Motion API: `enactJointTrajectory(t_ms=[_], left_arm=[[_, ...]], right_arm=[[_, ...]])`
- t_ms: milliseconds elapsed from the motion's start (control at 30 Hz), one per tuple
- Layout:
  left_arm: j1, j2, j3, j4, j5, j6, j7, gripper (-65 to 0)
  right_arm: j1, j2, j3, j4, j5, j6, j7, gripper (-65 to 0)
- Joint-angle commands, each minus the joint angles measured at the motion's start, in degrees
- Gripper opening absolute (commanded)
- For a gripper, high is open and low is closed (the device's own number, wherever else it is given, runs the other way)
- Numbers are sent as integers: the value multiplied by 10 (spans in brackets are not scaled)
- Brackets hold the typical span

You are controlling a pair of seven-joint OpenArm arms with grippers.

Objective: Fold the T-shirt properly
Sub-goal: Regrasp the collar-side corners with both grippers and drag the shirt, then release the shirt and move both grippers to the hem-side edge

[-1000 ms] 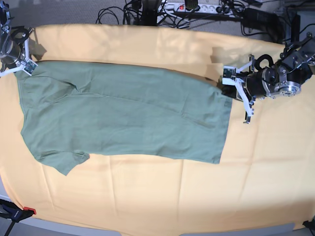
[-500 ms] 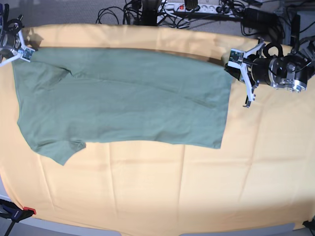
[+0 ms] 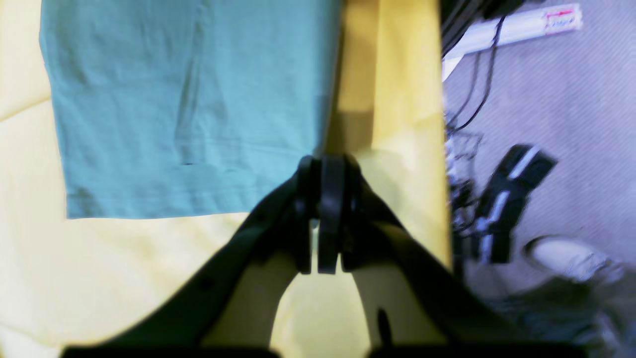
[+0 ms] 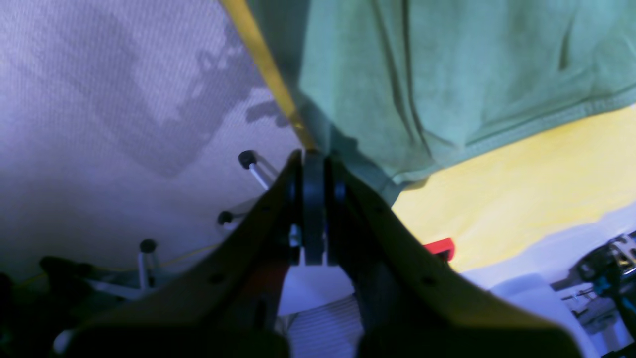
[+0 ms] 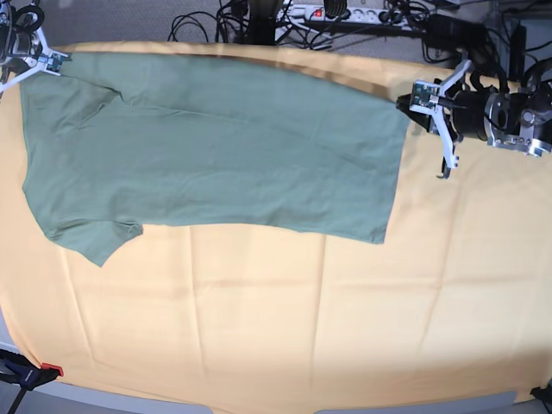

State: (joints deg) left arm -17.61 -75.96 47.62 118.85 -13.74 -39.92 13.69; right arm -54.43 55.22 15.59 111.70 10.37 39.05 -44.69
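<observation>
The sage-green T-shirt (image 5: 216, 147) is spread lengthwise across the far half of the yellow-orange table cloth (image 5: 285, 319), and its upper edge is stretched between the 2 grippers. In the base view, the hem end is seen toward the right and a short sleeve (image 5: 95, 237) toward the lower left; the lower edge lies flat on the cloth.

The left gripper (image 5: 412, 102) is placed at the shirt's upper right corner, at the hem. In the left wrist view, its jaws (image 3: 323, 219) are seen pressed together, with the shirt's corner (image 3: 318, 149) met right at their tips; the fabric (image 3: 189, 109) is seen stretched away from them over the cloth (image 3: 397, 74). The jaws are thus closed on the corner, though the pinched fabric itself is hidden by the pads.

The right gripper (image 5: 53, 60) is placed at the shirt's upper left corner, at the far left edge of the table. In the right wrist view, its jaws (image 4: 313, 209) are likewise closed, and the green fabric (image 4: 447, 74) is drawn down into their tips, where it is gripped. A hemmed edge (image 4: 521, 124) is seen running above the cloth (image 4: 521, 189).

Beyond the far table edge, cables and a white power strip (image 5: 345, 12) are visible on grey carpet (image 4: 99, 99).
</observation>
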Motion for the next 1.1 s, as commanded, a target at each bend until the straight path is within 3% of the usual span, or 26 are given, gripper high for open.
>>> enactJointTrajectory(t_ms=[0,100,800,833,967,1067], left_arm=[[5,-16,-6,13,-7,-1,5,-650],[23,-15,-6,24,-7,-1,32,-650],[38,-36,-6,30,-37,-1,40,-650],[38,-36,-6,30,-37,-1,38,-634],[38,-36,-6,30,-37,-1,38,-461],[36,-36,-6,30,-37,-1,38,-416]], right_arm=[[-2,11,6,4,-7,0,-17,-650],[-2,11,6,4,-7,0,-16,-650],[-2,11,6,4,2,0,-26,-650],[-2,11,6,4,4,0,-26,-625],[-2,11,6,4,4,-3,-25,-334],[-2,11,6,5,3,-2,-28,-301]])
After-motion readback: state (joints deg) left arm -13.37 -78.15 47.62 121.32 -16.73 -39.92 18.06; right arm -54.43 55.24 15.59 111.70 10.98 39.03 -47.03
